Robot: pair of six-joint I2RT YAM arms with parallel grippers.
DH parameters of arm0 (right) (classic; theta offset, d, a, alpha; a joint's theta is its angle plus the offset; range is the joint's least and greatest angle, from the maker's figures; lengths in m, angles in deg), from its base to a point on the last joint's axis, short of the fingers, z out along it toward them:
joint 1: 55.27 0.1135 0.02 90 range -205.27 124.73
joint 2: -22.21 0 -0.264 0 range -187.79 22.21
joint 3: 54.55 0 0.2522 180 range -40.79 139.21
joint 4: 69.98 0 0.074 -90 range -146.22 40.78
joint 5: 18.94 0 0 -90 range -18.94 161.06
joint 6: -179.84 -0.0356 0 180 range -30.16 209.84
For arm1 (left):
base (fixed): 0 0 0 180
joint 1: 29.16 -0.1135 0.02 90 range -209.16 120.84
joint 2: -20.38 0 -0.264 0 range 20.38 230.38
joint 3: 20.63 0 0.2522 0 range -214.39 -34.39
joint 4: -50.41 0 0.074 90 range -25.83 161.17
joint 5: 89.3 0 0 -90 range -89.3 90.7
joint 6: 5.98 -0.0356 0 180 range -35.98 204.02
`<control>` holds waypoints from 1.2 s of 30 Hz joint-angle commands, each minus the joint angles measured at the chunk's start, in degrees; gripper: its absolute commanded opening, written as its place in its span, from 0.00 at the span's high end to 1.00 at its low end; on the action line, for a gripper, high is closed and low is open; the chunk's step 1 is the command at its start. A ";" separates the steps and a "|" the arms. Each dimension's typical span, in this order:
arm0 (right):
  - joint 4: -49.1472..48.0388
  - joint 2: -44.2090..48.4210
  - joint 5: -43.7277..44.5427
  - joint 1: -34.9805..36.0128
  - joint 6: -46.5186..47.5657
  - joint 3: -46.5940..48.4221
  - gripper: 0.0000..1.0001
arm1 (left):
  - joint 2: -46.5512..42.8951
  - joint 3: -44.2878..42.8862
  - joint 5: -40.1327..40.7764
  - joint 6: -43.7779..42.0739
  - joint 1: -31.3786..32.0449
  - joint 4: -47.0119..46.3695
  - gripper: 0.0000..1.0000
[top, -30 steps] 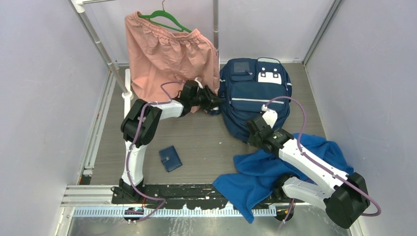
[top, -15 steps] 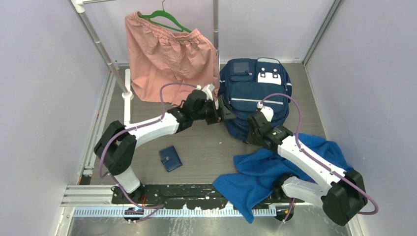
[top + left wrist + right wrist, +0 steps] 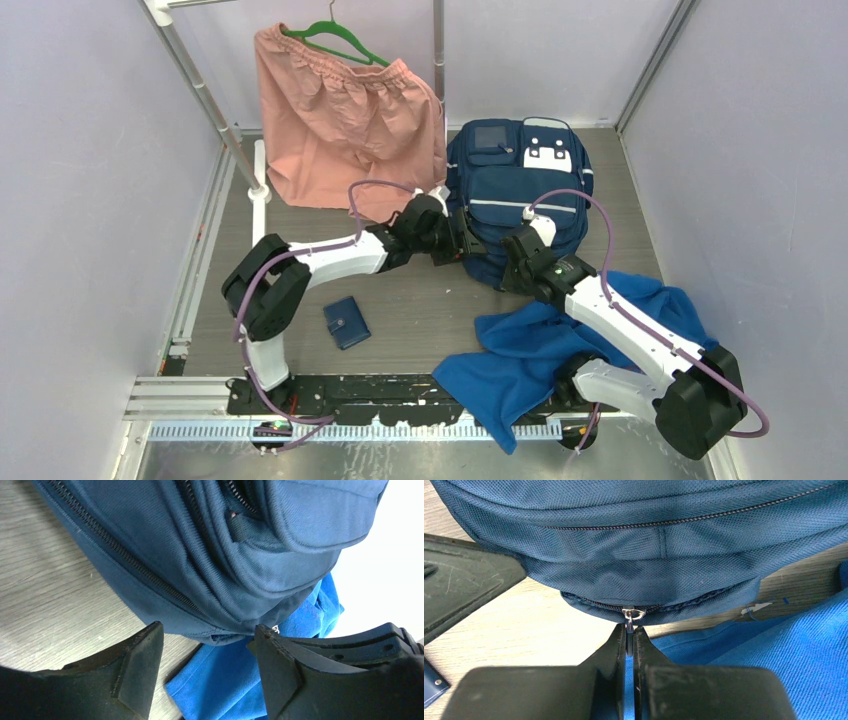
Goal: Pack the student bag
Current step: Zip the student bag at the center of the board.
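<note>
The student bag (image 3: pixel 520 190), a navy backpack with a grey front stripe, lies flat at the back middle of the floor. My left gripper (image 3: pixel 466 243) is open at the bag's near-left edge; in the left wrist view (image 3: pixel 207 642) its jaws stand wide apart around the bag's lower corner (image 3: pixel 200 570). My right gripper (image 3: pixel 512 272) is at the bag's near end. In the right wrist view (image 3: pixel 629 636) it is shut on the metal zipper pull (image 3: pixel 632 615) of the bag (image 3: pixel 644 540).
A royal-blue cloth (image 3: pixel 560 350) lies under my right arm at the front right. A small navy wallet (image 3: pixel 346 322) lies at the front left. Pink shorts (image 3: pixel 345 120) hang on a green hanger from a rack at the back left.
My left arm has swung right and stretched out, carrying its open gripper from beside the pink shorts to the bag's near-left edge. My right gripper has stayed at the zipper.
</note>
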 commanded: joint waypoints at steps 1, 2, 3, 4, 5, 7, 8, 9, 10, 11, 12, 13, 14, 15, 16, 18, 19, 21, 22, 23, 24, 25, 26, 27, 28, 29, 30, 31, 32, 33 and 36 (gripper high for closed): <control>-3.33 2.08 -1.19 -0.08 0.09 1.18 0.99 | 1.00 -4.22 1.27 0.92 0.23 -3.67 0.37; -3.28 2.20 -1.11 -0.02 0.13 1.09 0.99 | 1.20 -4.21 1.13 1.24 0.23 -4.34 0.42; -3.16 2.34 -1.11 -0.05 0.30 0.99 0.99 | 1.34 -4.21 1.20 1.51 0.22 -4.60 0.46; -3.11 2.40 -1.15 -0.03 0.37 0.99 0.99 | 1.47 -4.28 1.36 1.72 0.22 -5.01 0.52; -3.06 2.47 -1.25 -0.12 0.54 0.88 0.99 | 1.65 -4.36 1.48 1.75 0.22 -5.24 0.61; -2.95 2.46 -1.51 -0.10 0.89 0.86 0.99 | 2.00 -4.85 1.08 1.77 -0.07 -5.31 0.86; -2.82 2.37 -1.60 -0.10 1.11 0.90 0.99 | 2.13 -5.05 0.62 1.73 -0.43 -5.24 0.97; -2.58 2.33 -1.61 -0.04 1.29 1.08 0.99 | 2.22 -5.16 0.15 1.89 -0.89 -5.19 1.00; -2.25 2.23 -1.49 -0.10 1.52 1.33 0.99 | 2.28 -5.11 -0.68 1.99 -1.75 -5.48 1.00; -2.09 2.38 -1.26 -0.14 1.72 1.39 0.99 | 2.11 -4.97 -1.46 1.96 -2.48 -5.79 1.00; -1.94 2.44 -1.14 -0.16 1.87 1.45 0.99 | 1.88 -4.69 -2.08 2.03 -3.26 -6.09 1.00; -1.81 2.53 -0.97 -0.17 2.10 1.61 0.99 | 1.62 -4.35 -2.41 2.10 -4.02 -6.24 1.00; -1.71 2.60 -0.82 -0.14 2.33 1.69 0.99 | 1.24 -3.90 -2.59 1.97 -4.78 -6.39 1.00; -1.43 2.51 -0.57 -0.18 2.59 1.84 0.99 | 0.76 -3.39 -2.84 1.83 -5.50 -6.51 1.00; -1.13 2.44 -0.18 -0.11 2.72 1.97 0.99 | 0.22 -2.81 -3.02 1.63 -6.42 -6.46 1.00; -0.27 2.47 0.74 -0.38 3.03 2.29 0.99 | -1.24 -1.35 -3.43 1.13 -8.47 -6.41 1.00; 0.14 2.59 1.12 -0.63 3.17 2.39 0.99 | -2.07 -0.53 -3.64 0.74 -9.88 -6.32 1.00; 0.72 3.28 1.35 -1.34 3.40 2.49 0.99 | -3.84 0.84 -4.33 -0.43 -13.13 -5.50 1.00; 0.81 3.66 1.29 -1.65 3.51 2.43 0.99 | -4.64 1.09 -4.78 -1.30 -14.87 -4.46 1.00; 0.91 4.04 1.20 -2.17 3.70 2.42 0.99 | -5.23 1.11 -5.08 -2.48 -16.49 -3.17 1.00; 0.99 4.35 1.07 -2.59 3.92 2.41 0.99 | -5.65 0.85 -5.46 -3.71 -17.95 -1.87 1.00; 0.99 4.59 0.94 -2.90 4.15 2.48 0.99 | -5.75 0.18 -6.03 -4.90 -19.20 -0.24 1.00; 1.00 4.60 0.78 -3.22 4.41 2.61 0.99 | -5.76 -0.53 -6.70 -6.45 -20.25 1.07 1.00; 1.04 4.58 0.67 -3.50 4.79 2.71 0.99 | -5.64 -1.39 -7.13 -7.56 -20.98 2.41 1.00; 1.27 4.38 0.95 -3.80 4.94 2.95 0.99 | -5.48 -2.35 -7.26 -8.68 -21.50 3.71 1.00; 1.67 4.08 1.30 -4.22 5.05 3.12 0.99 | -5.30 -3.19 -7.12 -9.75 -21.90 4.83 1.00; 2.20 3.76 2.01 -4.62 5.13 3.50 0.99 | -5.06 -3.91 -6.78 -10.67 -22.25 6.19 1.00; 2.84 3.35 2.60 -5.20 5.06 3.76 0.99 | -4.98 -4.46 -6.12 -11.46 -22.66 7.31 1.00; 3.33 3.07 3.20 -5.95 4.90 3.80 0.99 | -4.90 -4.55 -5.39 -12.14 -23.28 7.62 1.00; 3.81 2.77 3.63 -6.82 4.50 3.78 0.99 | -4.89 -4.55 -4.49 -12.65 -23.71 7.87 1.00; 4.22 1.86 1.68 -9.70 3.92 3.76 0.99 | -5.24 -4.77 -3.65 -14.21 -24.63 8.91 1.00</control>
